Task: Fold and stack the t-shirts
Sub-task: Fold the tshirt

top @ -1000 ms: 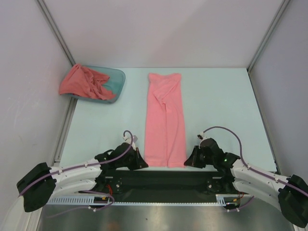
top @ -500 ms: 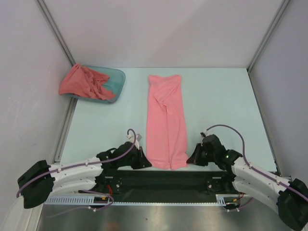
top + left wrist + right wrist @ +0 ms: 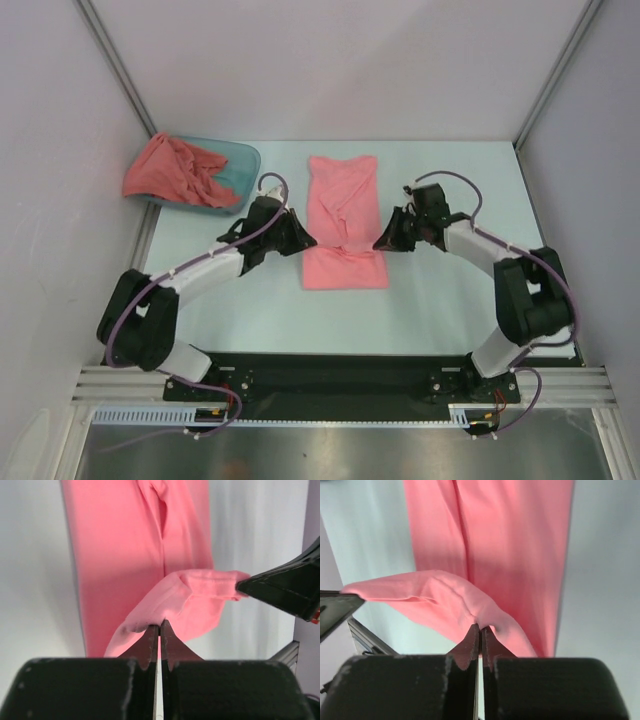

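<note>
Left tool (image 3: 305,240), right tool (image 3: 380,243) — outstretched, pinching t-shirt (image 3: 345,195)

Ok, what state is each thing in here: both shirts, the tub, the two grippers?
salmon-pink t-shirt: long strip, near end lifted and doubled back.
coral-red t-shirt: crumpled, lying in a heap.
teal tub: upright, shirt spilling over its left rim.
left gripper: shut on salmon-pink t-shirt.
right gripper: shut on salmon-pink t-shirt.

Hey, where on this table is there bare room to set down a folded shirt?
The table is bare along the near edge, between the pink shirt and the black rail, and in the far right corner beyond the right end effector. The left is crowded: the tub, red shirt and left end effector.
</note>
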`<action>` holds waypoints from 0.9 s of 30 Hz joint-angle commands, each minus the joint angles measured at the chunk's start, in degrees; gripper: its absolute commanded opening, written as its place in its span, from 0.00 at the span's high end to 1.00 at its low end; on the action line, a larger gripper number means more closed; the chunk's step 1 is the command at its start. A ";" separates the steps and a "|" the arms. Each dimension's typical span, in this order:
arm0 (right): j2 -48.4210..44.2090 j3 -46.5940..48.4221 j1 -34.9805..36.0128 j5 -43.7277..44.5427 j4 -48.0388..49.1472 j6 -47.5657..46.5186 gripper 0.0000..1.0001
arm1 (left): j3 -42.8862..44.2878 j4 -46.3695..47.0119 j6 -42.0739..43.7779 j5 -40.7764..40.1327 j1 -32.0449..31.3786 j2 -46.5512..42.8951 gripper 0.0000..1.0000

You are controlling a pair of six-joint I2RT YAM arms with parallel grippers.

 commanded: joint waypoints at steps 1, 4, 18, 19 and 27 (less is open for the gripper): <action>7.33 9.27 -1.67 -4.20 0.73 -3.95 1.00 | 6.14 0.55 4.41 3.58 2.90 5.80 1.00; 12.52 14.54 -3.25 -5.34 0.20 -4.04 1.00 | 10.54 0.55 4.77 4.55 4.57 10.90 1.00; 23.43 24.23 -7.65 -10.62 0.03 -4.21 1.00 | 22.15 -0.42 5.12 8.06 8.53 21.80 1.00; 23.78 24.23 -8.00 -10.79 0.11 -4.13 1.00 | 22.32 -0.50 5.03 8.24 8.53 22.15 1.00; 26.24 26.34 -9.58 -11.06 0.99 -4.21 0.86 | 28.37 -4.44 8.27 4.56 8.88 27.77 0.81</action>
